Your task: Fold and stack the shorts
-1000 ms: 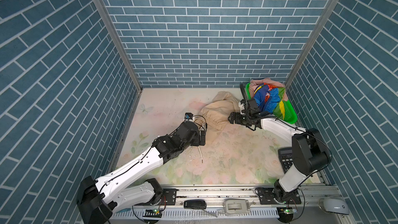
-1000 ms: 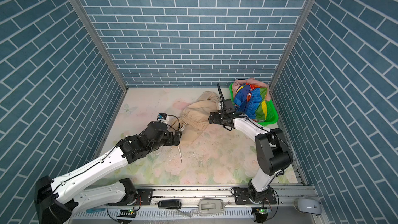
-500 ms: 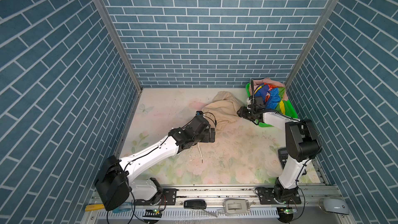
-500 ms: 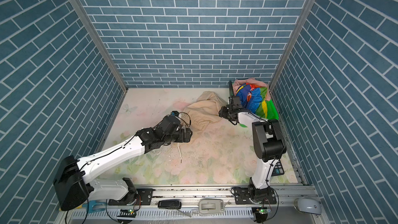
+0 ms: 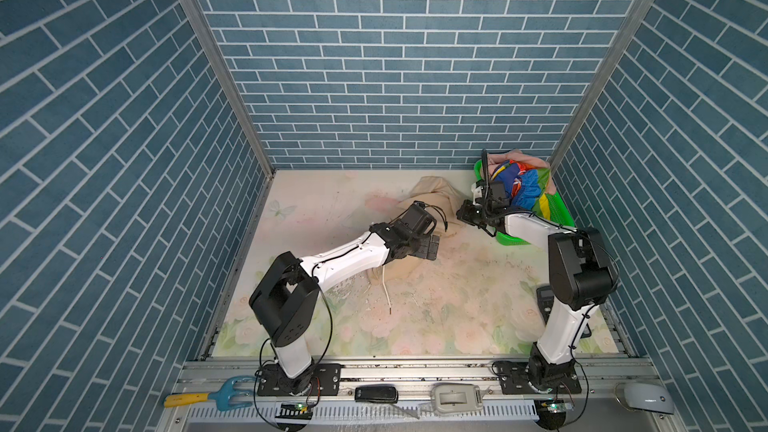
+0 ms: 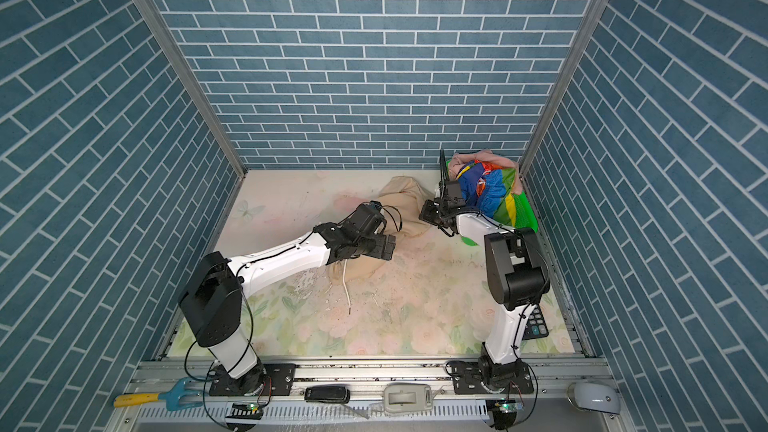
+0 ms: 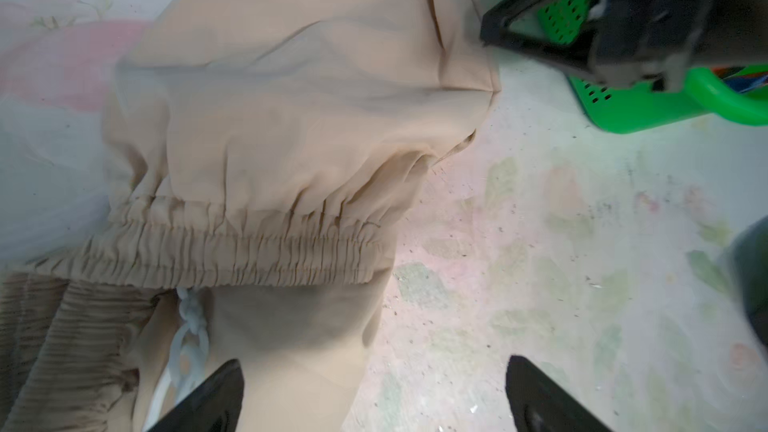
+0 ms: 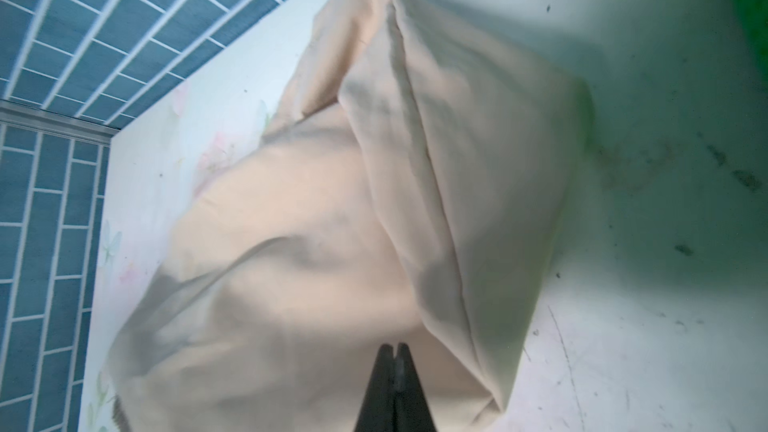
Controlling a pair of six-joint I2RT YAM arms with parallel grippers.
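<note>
While the right gripper (image 8: pixel 395 349) sits pressed together at the right edge of the beige shorts (image 5: pixel 432 201), the left gripper (image 7: pixel 374 371) gapes by their waistband (image 7: pixel 232 243). Rainbow shorts (image 5: pixel 521 189) and pink shorts (image 5: pixel 500 158) fill the far-right green basket (image 5: pixel 561 207).

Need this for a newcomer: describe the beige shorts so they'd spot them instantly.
Find the green basket in the far right corner of the table. The beige shorts lie just left of it, the only pair outside it: plain tan, white drawstring.
</note>
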